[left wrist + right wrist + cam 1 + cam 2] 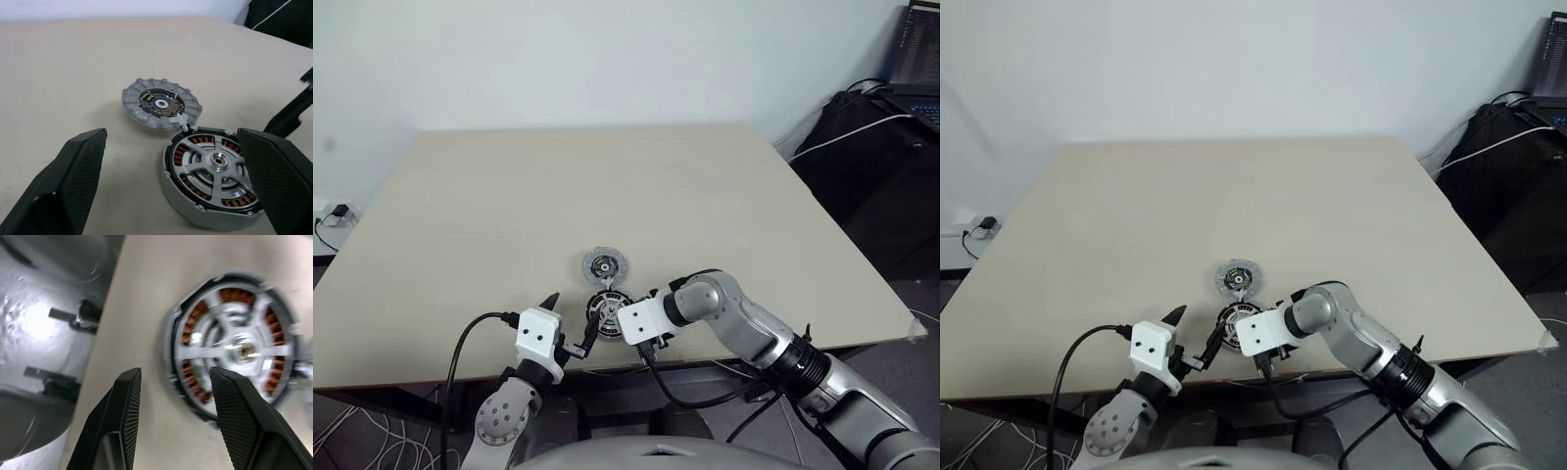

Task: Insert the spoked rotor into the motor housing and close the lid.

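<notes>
Spoked rotor [217,161] already seated in motor housing [195,208], near front edge of surface [607,186]. Lid [161,103] just beyond, touching housing rim, greenish face up. Left gripper [171,181] jaws wide open, empty; right gripper [171,423] jaws parted, empty, over housing. Advice: grip lid by rim, flip, centre squarely, press evenly.

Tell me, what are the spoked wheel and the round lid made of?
The spoked rotor looks like bare silvery metal: it shines. Orange coils, probably copper wire, show between its spokes. The lid seems greyish see-through plastic with a ridged rim, and its dark middle looks like a circuit board.
</notes>
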`<state>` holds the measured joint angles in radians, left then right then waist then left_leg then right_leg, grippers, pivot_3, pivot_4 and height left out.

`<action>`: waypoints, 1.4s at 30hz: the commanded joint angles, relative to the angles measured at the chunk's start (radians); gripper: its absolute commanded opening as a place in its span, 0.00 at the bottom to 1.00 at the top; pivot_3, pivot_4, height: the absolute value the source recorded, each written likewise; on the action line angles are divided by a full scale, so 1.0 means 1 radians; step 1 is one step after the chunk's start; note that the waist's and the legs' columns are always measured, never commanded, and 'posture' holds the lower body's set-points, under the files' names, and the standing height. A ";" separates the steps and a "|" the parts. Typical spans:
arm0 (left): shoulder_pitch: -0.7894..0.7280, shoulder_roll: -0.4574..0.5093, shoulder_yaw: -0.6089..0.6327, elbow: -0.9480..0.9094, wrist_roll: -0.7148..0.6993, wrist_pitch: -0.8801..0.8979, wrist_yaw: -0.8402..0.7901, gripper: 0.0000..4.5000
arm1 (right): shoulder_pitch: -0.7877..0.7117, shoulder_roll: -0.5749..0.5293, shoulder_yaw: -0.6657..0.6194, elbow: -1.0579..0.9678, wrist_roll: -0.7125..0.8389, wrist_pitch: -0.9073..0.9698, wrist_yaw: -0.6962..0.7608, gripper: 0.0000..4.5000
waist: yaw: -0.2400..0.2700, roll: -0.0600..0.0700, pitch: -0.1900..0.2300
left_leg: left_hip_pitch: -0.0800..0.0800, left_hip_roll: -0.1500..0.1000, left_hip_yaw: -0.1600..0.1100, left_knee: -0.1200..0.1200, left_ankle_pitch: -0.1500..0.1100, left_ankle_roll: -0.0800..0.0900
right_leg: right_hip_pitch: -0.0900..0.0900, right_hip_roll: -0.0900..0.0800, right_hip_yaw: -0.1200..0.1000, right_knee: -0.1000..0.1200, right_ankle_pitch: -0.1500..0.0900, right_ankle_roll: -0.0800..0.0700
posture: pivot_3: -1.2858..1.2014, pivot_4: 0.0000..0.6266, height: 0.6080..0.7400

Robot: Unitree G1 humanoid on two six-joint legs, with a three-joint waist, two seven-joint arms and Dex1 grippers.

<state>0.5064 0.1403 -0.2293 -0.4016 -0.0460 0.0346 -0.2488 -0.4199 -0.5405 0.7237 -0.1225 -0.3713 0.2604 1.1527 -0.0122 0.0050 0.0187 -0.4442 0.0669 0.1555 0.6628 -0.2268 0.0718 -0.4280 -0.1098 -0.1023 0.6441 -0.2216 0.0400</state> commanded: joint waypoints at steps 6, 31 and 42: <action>0.002 -0.004 -0.011 -0.043 0.006 -0.025 0.018 1.00 | -0.022 0.006 0.003 0.059 -0.030 -0.041 -0.009 0.49 | 0.000 0.000 -0.001 | 0.001 0.000 0.000 0.000 0.000 0.000 | 0.000 0.000 0.000 0.000 0.000 0.000 | 0.52 0.00 1.00; -0.010 -0.009 -0.040 -0.090 0.006 0.022 0.040 1.00 | 0.018 -0.040 -0.140 -0.021 0.034 0.086 -0.057 0.02 | 0.005 0.001 0.001 | 0.003 -0.001 0.001 0.000 0.000 0.000 | 0.001 -0.003 -0.001 0.000 0.002 0.000 | 0.52 0.00 1.00; -0.041 -0.005 -0.018 0.006 -0.011 -0.024 0.015 1.00 | 0.097 -0.144 -0.255 -0.203 0.077 0.176 -0.074 0.02 | 0.005 0.000 0.003 | 0.000 -0.002 0.000 -0.001 0.000 0.000 | -0.001 -0.003 -0.001 -0.001 0.002 0.000 | 0.52 0.00 1.00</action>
<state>0.4728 0.1376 -0.2476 -0.3988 -0.0485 0.0456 -0.2243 -0.3105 -0.6692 0.5327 -0.2554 -0.2962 0.4290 1.1028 -0.0075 0.0047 0.0222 -0.4441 0.0649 0.1555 0.6624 -0.2270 0.0721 -0.4293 -0.1127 -0.1039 0.6427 -0.2197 0.0400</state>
